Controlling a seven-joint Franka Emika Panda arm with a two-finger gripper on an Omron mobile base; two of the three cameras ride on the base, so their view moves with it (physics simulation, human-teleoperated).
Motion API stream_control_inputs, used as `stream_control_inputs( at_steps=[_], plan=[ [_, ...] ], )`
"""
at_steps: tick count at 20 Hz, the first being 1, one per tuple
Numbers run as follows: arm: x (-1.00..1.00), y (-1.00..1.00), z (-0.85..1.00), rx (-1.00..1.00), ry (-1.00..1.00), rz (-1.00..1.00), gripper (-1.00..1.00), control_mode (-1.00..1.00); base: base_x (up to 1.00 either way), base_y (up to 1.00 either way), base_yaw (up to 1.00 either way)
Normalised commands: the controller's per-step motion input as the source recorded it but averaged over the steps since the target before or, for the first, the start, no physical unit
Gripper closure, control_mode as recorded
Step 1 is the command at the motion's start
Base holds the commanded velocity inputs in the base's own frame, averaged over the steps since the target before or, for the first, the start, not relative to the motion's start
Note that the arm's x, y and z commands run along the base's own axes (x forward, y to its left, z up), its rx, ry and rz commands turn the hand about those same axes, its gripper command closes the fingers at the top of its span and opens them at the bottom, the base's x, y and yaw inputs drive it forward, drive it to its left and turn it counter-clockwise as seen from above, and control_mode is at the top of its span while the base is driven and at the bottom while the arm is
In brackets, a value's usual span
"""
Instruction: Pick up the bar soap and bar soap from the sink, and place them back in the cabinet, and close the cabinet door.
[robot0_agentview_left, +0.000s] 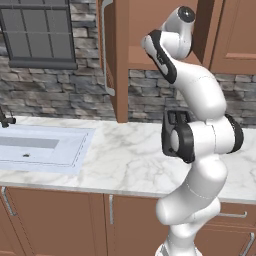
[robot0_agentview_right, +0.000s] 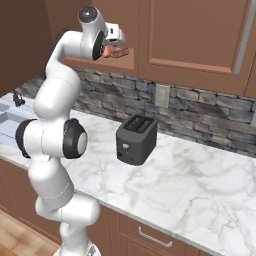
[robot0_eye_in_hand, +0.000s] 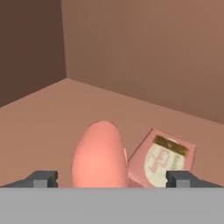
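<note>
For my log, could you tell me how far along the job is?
Both soaps, the rounded pink bar and the labelled flat one, lie on the cabinet shelf, jaws open, gripping neither. The visible sink basin looks empty. Left: closing the open cabinet door.

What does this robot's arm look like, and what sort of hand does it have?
The arm is made of smooth, rounded glossy white segments with dark black bands and caps at its joints. Its gripper has two small dark grey, blocky finger tips.

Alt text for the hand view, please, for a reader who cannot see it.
Inside the cabinet, two pink bar soaps lie side by side on the shelf floor: a rounded soap and a flat labelled soap. The gripper is open, its fingers astride them.
</note>
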Motion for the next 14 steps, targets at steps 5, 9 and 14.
stream_control_inputs(
  at_steps=[5, 9, 14],
  plan=[
    [-0.19, 0.0, -0.15, 0.0, -0.07, 0.0, -1.0, -1.0, 0.0, 0.0, 0.0],
    [-0.32, 0.0, -0.04, 0.0, -0.1, 0.0, -1.0, -1.0, 0.0, 0.0, 0.0],
    [-0.41, 0.0, -0.02, 0.0, -0.1, 0.0, -1.0, -1.0, 0.0, 0.0, 0.0]
  ],
)
